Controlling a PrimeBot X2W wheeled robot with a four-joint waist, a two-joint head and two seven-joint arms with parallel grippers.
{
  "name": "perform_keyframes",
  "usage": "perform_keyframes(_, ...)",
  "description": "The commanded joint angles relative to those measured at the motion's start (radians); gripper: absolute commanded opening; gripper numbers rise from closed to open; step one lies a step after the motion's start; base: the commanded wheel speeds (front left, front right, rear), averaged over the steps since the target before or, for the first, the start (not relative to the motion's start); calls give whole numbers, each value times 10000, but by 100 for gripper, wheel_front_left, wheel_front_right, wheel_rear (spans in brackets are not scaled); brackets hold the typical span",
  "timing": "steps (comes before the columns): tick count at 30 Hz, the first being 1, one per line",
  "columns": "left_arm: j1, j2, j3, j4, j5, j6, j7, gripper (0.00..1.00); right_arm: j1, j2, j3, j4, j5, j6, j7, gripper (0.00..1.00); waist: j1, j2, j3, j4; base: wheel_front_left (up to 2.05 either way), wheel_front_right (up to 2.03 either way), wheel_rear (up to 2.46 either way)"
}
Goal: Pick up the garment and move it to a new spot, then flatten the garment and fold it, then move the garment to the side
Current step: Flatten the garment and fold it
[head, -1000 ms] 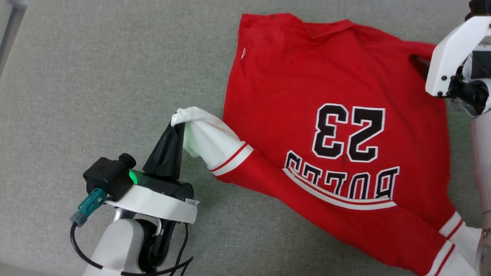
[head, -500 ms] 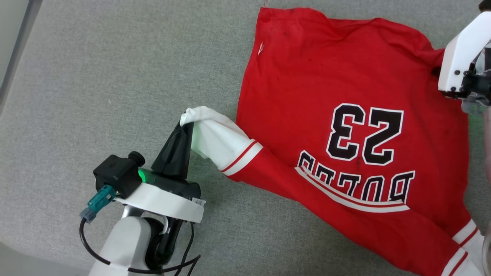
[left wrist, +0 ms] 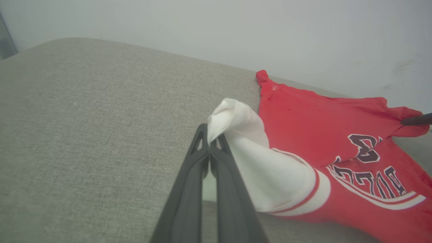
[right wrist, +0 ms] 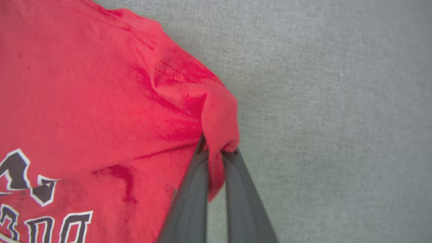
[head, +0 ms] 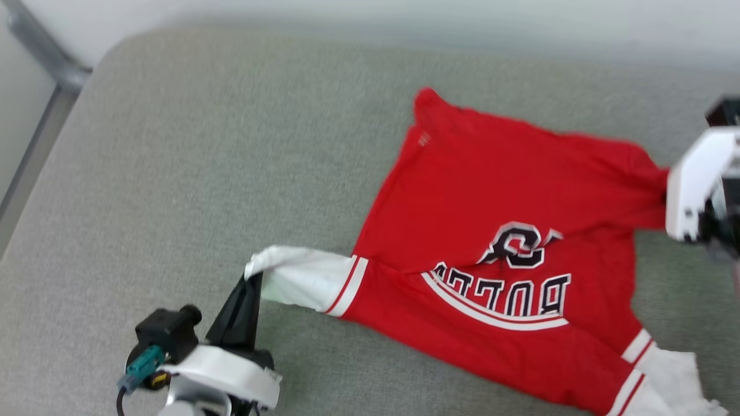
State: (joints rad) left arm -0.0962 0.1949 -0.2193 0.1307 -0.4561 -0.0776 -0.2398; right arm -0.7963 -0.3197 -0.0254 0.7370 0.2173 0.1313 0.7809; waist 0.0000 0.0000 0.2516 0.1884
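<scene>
Left fingers (left wrist: pixel 190 189) and right fingers (right wrist: pixel 192 202) pinched tight on garment (head: pixel 491 190).

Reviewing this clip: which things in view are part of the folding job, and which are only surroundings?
Part of the job: garment, red with white sleeves; left gripper, shut on a white sleeve; right gripper, shut on a red corner.
Just there: grey padded surface under the garment; pale wall; grey metal bar at the head view's upper left.
</scene>
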Motion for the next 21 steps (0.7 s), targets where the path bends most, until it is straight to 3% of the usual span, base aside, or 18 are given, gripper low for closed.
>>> perform_keyframes(1,309,75,67,1,-61,134,80,0,748,-198,-61,-463,290,-11,-27,0,0,0,-718,-390,0,0,0)
perform_keyframes(6,965,202,185,-100,-213,370,315,0,3156,-370,-604,-2334,1019,-11,95,0,0,0,-1399,-767,0,0,0)
perform_keyframes(10,1340,294,214,-142,-296,509,512,0,5414,-6,-1395,-4157,1266,-11,305,0,0,0,-1830,-1039,0,0,0)
perform_keyframes(17,1760,391,210,-217,-374,664,753,0,8580,1261,-2634,-6562,1114,-9,763,0,0,0,-2223,-1309,0,0,0)
perform_keyframes(18,1887,419,241,-213,-411,700,814,0,9506,1813,-2940,-7155,997,-9,896,0,0,0,-2326,-1356,0,0,0)
perform_keyframes(21,1971,477,277,-191,-461,742,858,0,10562,2397,-3220,-7723,926,-9,963,0,0,0,-2412,-1404,0,0,0)
